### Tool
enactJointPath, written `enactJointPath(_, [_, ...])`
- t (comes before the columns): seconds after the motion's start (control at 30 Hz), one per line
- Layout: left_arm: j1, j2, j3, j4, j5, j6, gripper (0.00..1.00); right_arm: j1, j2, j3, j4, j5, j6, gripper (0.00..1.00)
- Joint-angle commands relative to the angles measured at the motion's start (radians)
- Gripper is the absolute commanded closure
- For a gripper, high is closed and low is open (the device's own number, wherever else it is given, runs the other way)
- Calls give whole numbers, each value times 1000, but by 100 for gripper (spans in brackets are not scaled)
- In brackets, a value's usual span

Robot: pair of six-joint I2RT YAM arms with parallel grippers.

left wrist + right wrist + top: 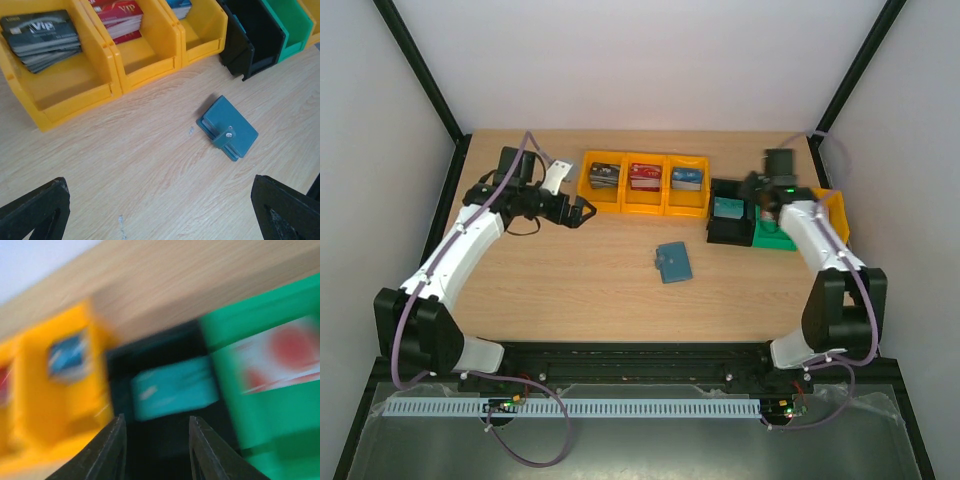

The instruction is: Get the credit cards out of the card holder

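Observation:
The teal card holder (673, 262) lies flat in the middle of the table, folded shut with its snap strap fastened; it also shows in the left wrist view (227, 127). No credit cards show outside it; any inside are hidden. My left gripper (582, 212) is open and empty, above the table to the holder's left and farther back; in its wrist view (160, 220) the holder lies ahead and to the right. My right gripper (757, 190) is open and empty over the black bin (728, 222); its wrist view (156, 450) is motion-blurred.
Three yellow bins (644, 204) at the back hold stacks of dark, red and blue cards (42, 37). The black bin (165, 450) holds a teal card (175, 387). A green bin (280, 440) with a white-red card and another yellow bin (837, 212) stand at the right.

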Motion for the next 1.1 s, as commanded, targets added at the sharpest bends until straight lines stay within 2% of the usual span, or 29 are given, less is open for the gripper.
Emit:
enactJointPath(0.0, [6,-22,-72,59,81,-57,1,308,37,-66,-74,-50,-25,64])
enactJointPath(0.13, [7,-28,-123,104,106,-93,1,533,127,-49,-177,79,-29,53])
enactJointPath(0.33, [21,-36,-132,111,89,-95,1,603,172,-104,-263,58,-44,33])
enactJointPath(0.7, [52,-51,-150,123,101,-103,1,614,248,-202,-161,-158,-70,33])
enactJointPath(0.8, [56,-58,-155,123,101,-103,1,614,290,-230,-88,-228,-44,36])
enactJointPath(0.9, [61,-61,-160,125,101,-102,1,614,307,-253,-39,-268,-24,46])
enactJointPath(1.07, [61,-59,-162,128,104,-100,1,614,314,-272,12,-340,4,75])
